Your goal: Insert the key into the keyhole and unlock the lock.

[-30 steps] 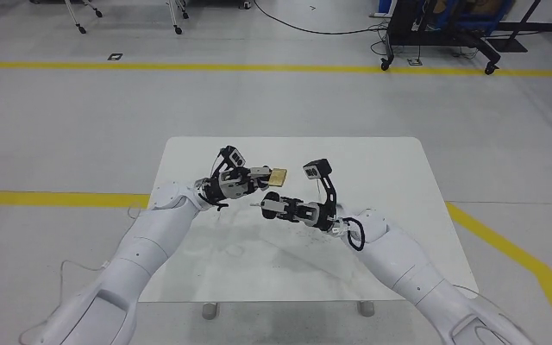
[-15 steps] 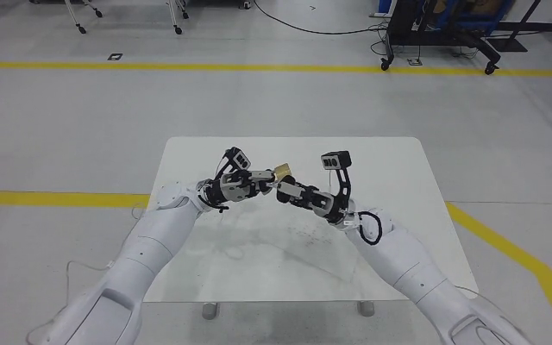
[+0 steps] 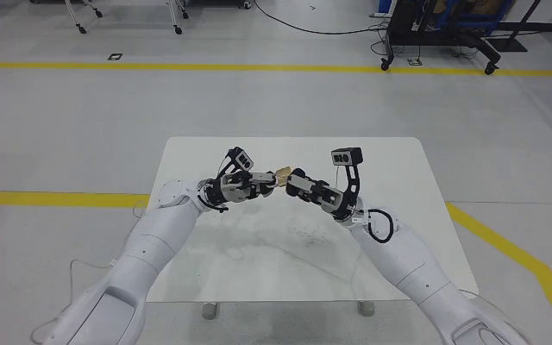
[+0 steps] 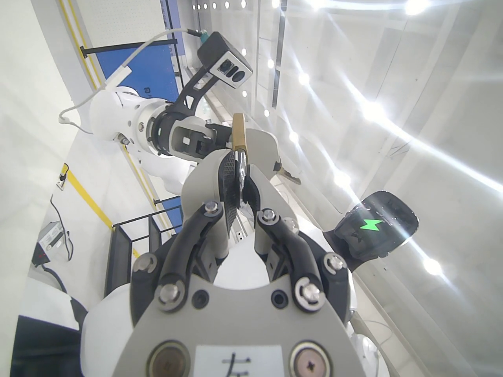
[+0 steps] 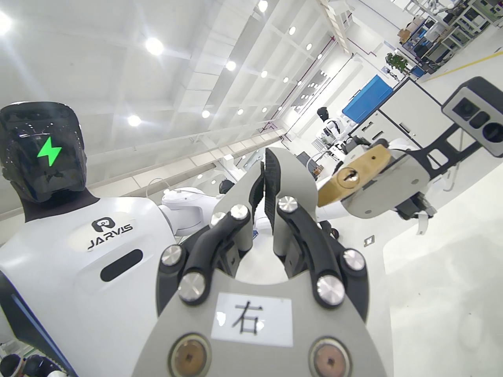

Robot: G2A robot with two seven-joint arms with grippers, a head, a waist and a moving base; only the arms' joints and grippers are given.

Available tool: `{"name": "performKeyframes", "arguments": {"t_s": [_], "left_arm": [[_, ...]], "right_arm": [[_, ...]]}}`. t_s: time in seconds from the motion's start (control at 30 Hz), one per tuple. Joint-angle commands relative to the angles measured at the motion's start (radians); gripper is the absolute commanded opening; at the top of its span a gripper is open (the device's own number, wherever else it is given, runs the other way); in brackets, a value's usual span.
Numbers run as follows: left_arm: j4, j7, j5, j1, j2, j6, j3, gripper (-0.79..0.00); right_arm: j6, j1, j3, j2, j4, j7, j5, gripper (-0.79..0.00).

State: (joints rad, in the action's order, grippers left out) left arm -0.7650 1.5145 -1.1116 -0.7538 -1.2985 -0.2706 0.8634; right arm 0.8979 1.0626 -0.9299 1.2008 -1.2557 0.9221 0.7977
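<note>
The left claw (image 4: 241, 166) clamps the brass padlock (image 5: 355, 186), whose keyhole (image 5: 348, 177) sits empty just beside the right claw (image 5: 268, 160), pinched shut, apparently on the key (image 4: 290, 174). Both are held; aligning, inserting and turning remain.

Overhead, two upturned close-ups, shared lock (image 5: 353, 182).

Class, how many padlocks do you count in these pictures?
1: the brass padlock, clamped in the left gripper above the table, facing the right gripper.
</note>
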Motion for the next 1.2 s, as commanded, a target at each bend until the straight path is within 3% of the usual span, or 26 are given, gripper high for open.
{"name": "performKeyframes", "arguments": {"t_s": [0.0, 0.83, 1.03, 1.17], "left_arm": [[0.006, 0.019, -0.025, -0.002, -0.004, 0.01, 0.008, -0.785], [-0.019, 0.021, 0.057, 0.006, -0.016, 0.096, -0.029, -0.785], [-0.041, 0.021, 0.075, 0.011, -0.013, 0.085, -0.045, -0.785], [-0.051, 0.021, 0.129, 0.023, -0.004, 0.018, -0.054, -0.785]], "right_arm": [[0.002, 0.004, -0.009, -0.001, -0.003, -0.002, 0.005, -0.785], [-0.012, 0.006, -0.031, 0.015, 0.022, 0.012, 0.03, -0.785], [-0.022, 0.005, -0.033, 0.019, 0.029, 0.022, 0.023, -0.785], [-0.024, 0.003, -0.04, 0.022, 0.033, 0.024, 0.019, -0.785]]}}
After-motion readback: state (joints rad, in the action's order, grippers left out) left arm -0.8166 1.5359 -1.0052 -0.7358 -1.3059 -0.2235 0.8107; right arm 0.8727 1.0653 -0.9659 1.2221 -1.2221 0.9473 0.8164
